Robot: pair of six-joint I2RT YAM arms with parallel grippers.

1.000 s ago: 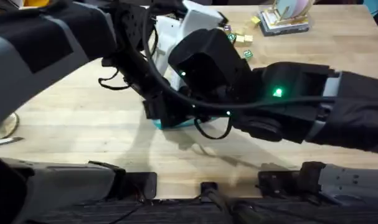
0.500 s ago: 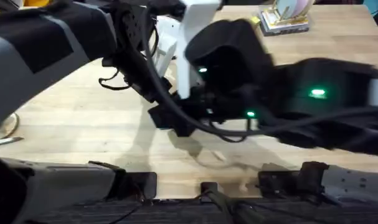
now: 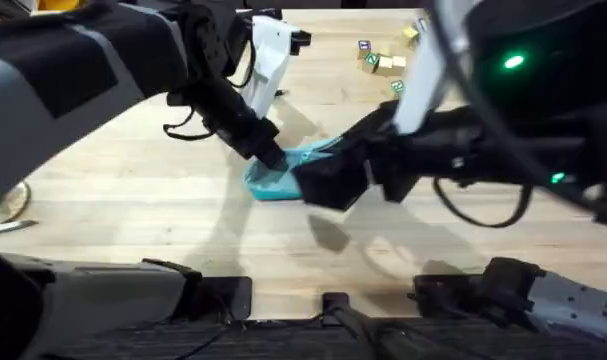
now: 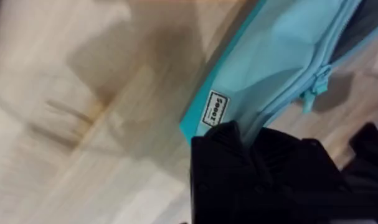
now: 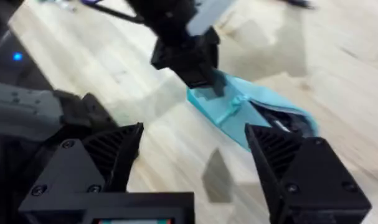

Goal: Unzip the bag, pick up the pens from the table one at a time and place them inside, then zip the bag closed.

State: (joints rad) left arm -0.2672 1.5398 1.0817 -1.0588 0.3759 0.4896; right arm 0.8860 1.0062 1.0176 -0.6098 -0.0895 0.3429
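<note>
bag [image 3: 281, 180] mid-table [image 3: 133, 200], blocks [image 3: 381, 63] behind, probably loose

Teal bag [image 3: 283, 178], pale plank-grained table [image 3: 133, 190]

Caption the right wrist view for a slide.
Left hand pins one end of the teal bag on the table; right hand open above.

Warm indoor light; arms blurred, soft shadows on the table [image 3: 133, 200].
</note>
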